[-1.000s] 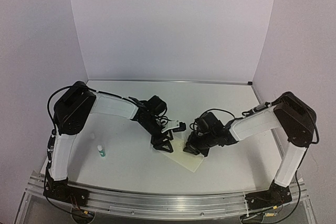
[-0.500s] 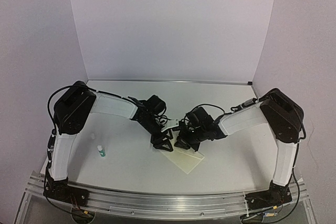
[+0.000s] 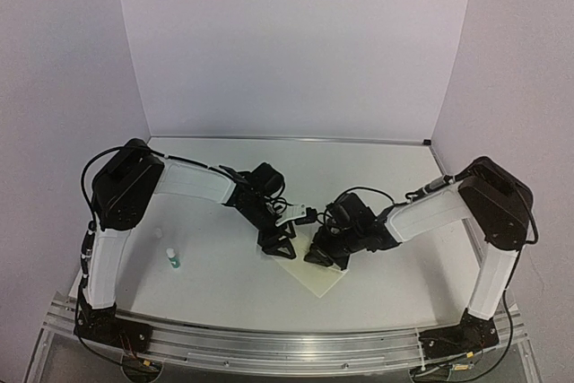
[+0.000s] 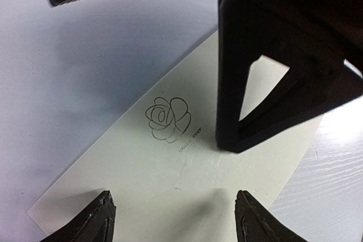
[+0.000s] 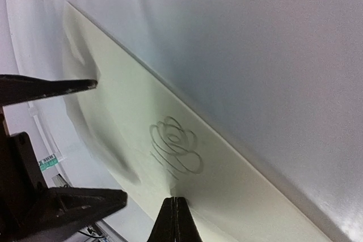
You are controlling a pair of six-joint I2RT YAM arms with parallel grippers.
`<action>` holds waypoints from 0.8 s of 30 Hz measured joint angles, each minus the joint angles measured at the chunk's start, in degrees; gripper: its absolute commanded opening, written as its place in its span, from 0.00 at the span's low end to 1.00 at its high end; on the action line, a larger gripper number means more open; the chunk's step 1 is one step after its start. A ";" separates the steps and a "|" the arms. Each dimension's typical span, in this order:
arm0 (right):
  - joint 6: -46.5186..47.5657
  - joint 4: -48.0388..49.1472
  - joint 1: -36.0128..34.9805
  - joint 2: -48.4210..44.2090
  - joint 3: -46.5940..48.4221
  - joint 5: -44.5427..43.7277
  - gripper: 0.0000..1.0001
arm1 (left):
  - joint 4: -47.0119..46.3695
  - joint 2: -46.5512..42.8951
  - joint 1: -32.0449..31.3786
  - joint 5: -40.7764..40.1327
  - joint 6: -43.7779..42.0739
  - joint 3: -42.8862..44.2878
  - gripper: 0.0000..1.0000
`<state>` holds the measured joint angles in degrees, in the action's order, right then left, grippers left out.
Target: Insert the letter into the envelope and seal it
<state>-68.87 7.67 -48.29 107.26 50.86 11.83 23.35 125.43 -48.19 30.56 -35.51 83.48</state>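
A small white and green bottle (image 3: 173, 259) stands on the table (image 3: 224, 284), close to the near edge on the left side. It is well apart from everything else.

Next comes the left gripper (image 3: 278, 244), near the middle of the table. It points down at the envelope (image 3: 323, 281). Its two fingers are spread wide and hold nothing. In the left wrist view the left gripper (image 4: 177, 219) has one fingertip on each side, low over the pale paper. I cannot tell if the tips touch the paper.

The envelope (image 4: 142, 162) lies flat on the table, in the middle and close to the near edge. It is long and cream colored, and it sits slanted, with one corner pointing at the near edge. A little rose (image 4: 166, 119) is drawn on it in thin lines, with tiny words just below that are too small to read.

Then comes the right gripper (image 3: 320, 257), just beside the left one. Its fingers are pressed tight together, with nothing between them. In the right wrist view the right gripper (image 5: 175, 208) sets its tip down on the envelope (image 5: 238, 191), just beside the rose (image 5: 176, 150). In the left wrist view the right gripper (image 4: 229, 139) stands on the paper on the right side of the rose.
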 measured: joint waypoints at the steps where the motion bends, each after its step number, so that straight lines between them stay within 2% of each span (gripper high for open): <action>1: 0.08 -0.08 -0.02 1.07 1.38 -0.02 0.00 | 0.00 0.00 -0.02 -0.10 0.00 0.00 0.71; 7: 0.19 0.00 0.12 3.07 3.89 -0.59 0.00 | 0.00 -0.06 -0.07 -0.27 0.10 0.00 0.71; 12: 0.06 1.33 1.14 -1.44 -2.43 -1.16 0.00 | -0.68 -0.28 0.33 -0.16 0.90 -0.37 0.69; 19: 1.94 -4.92 4.74 -7.17 -6.48 -2.45 0.00 | -1.87 -1.06 0.67 0.33 2.30 -1.74 0.69; 24: 6.19 -10.10 7.98 -4.53 -1.12 -2.41 0.00 | -1.02 -1.76 1.10 0.37 4.50 -2.25 0.69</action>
<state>-62.68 -2.42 -40.31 102.73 49.74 9.42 22.33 123.67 -47.08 30.93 -31.01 81.23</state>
